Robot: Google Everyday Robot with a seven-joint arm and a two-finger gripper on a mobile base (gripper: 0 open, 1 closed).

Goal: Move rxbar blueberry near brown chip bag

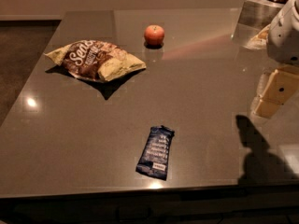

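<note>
One rxbar blueberry [155, 152] is laid flat near the front edge of the worktop [210, 125], about midway along it. The brown chip bag [96, 59] is set well apart, toward the far left corner, with an orange-red fruit [154, 34] just beside it. The gripper [271, 99] is held over the right edge, far from the bar; it is open.

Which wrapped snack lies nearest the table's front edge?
The dark blue rxbar blueberry, small and flat; the brown chip bag lies far back left. The gripper hangs over the table at its right side.
</note>
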